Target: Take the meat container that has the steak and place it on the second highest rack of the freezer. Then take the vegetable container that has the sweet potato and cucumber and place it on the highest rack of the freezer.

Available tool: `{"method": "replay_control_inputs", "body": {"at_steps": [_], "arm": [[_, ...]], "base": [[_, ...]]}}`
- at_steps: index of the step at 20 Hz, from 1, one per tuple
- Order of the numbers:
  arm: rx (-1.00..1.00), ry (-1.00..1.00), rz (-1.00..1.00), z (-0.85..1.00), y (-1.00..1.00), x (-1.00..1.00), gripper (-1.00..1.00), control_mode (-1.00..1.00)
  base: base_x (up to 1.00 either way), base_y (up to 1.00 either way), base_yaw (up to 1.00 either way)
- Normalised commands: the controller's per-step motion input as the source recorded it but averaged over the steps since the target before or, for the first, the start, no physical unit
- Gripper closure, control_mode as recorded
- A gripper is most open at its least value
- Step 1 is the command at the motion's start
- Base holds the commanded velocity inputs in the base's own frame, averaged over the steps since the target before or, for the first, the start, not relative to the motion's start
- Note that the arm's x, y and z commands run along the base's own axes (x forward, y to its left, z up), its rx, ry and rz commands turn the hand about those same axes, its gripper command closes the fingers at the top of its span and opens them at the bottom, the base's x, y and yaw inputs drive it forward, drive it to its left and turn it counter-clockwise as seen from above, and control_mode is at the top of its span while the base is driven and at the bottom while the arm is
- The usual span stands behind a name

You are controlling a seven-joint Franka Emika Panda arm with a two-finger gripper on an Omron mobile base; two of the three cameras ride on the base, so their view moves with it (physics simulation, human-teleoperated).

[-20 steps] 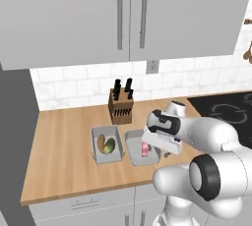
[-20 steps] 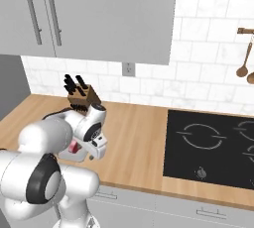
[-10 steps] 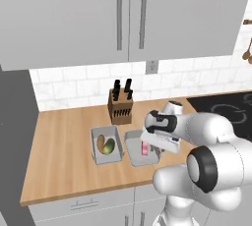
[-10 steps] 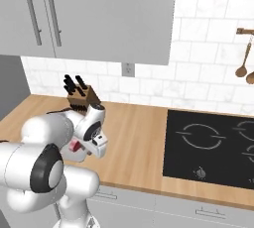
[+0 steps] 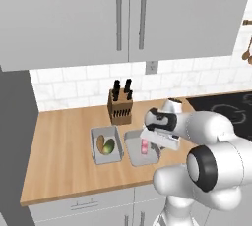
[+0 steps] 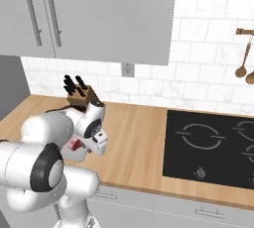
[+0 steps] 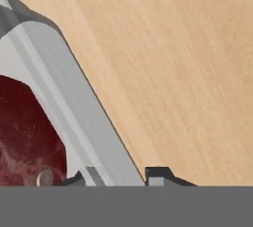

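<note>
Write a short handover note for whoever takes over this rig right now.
End effector: closed on the right rim of the meat tray, one fingertip on each side of the wall.
Steak lies in that tray on the counter. The vegetable tray, with sweet potato and cucumber, sits just to its left, by the knife block.
Done: meat tray gripped.
Left: lift it, put it in the freezer, then the vegetable tray.

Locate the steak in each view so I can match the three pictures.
Left base view: the steak lies in the right-hand grey tray, just below the hand, centre of picture.
Right base view: a small red sliver beside the arm's forearm, lower left.
Hand view: large dark-red patch at lower left, inside the tray wall.
Shared landmark: the knife block behind the trays in both base views.
</note>
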Motion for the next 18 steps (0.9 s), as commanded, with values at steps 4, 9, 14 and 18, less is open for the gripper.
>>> {"method": "replay_control_inputs", "body": {"at_steps": [4,9,14,18], "arm": [[0.0,-0.14,-0.01,0.23,-0.01,-0.86,1.0,-1.0],[0.0,-0.11,0.0,0.28,0.0,-0.64,1.0,-1.0],[0.0,-0.13,0.0,0.44,0.0,-0.4,1.0,-1.0],[0.0,-0.18,0.0,0.61,0.0,-0.31,1.0,-1.0]], "base": [[0.0,0.0,0.0],[0.0,0.0,0.0],[0.0,0.0,0.0],[0.0,0.0,0.0]]}}
